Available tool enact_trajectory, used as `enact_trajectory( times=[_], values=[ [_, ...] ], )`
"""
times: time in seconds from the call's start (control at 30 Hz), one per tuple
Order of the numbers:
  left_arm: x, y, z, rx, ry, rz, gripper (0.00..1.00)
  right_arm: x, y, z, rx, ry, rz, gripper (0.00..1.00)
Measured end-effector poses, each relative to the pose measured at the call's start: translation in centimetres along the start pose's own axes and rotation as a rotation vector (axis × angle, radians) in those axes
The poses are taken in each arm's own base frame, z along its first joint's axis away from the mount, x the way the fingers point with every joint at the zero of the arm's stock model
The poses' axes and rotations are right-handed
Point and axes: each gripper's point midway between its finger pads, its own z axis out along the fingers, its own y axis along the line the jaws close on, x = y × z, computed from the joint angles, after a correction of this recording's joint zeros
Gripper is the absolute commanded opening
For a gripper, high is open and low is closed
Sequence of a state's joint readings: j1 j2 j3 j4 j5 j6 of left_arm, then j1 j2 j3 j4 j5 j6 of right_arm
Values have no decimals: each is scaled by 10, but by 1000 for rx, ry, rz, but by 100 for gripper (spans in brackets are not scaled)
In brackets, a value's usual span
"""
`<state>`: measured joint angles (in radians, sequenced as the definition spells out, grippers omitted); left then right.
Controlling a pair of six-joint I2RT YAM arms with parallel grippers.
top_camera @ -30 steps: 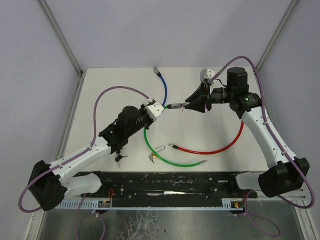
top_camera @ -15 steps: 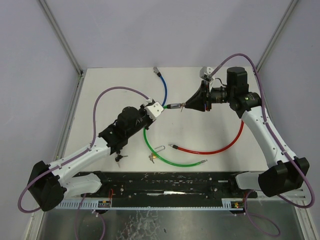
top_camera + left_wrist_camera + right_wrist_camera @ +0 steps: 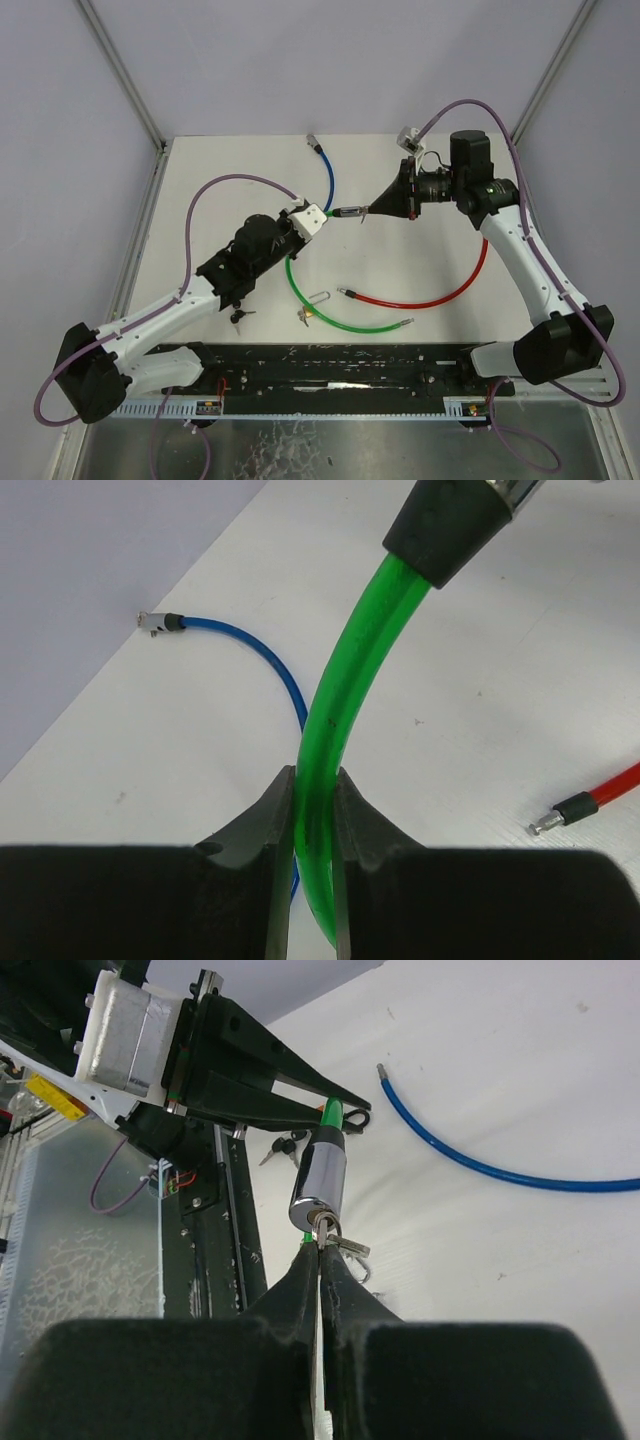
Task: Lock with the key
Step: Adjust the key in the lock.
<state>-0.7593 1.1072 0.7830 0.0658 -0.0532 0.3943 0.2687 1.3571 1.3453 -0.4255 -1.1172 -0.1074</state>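
The left end effector (image 3: 312, 805) clamps the green cable (image 3: 350, 670) just behind its chrome lock barrel (image 3: 320, 1185), bracing it above the desk (image 3: 430, 255) so the right end effector (image 3: 321, 1257), pinched tight on the key (image 3: 326, 1226) seated in the barrel's face, can twist it

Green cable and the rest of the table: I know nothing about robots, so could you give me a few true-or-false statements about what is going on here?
1. The left fingers are clamped on the green cable. True.
2. The right fingers are pinching the blue cable. False: they grip the key, which sits in the end of the silver lock. The blue cable lies untouched on the table.
3. The red cable lies on the table with no fingers on it. True.
4. The blue cable runs into the silver lock. False: the green cable does.
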Motion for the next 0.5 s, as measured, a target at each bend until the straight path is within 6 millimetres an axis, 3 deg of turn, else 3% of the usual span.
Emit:
enact_trajectory(
  times=[0.23,0.5],
  values=[
    [4,1,-3,-11,10,14,1,4,-2,4,0,15,149,0],
    [15,4,-5,-44,48,50,1,14,-11,13,2,61,466,0]
  ],
)
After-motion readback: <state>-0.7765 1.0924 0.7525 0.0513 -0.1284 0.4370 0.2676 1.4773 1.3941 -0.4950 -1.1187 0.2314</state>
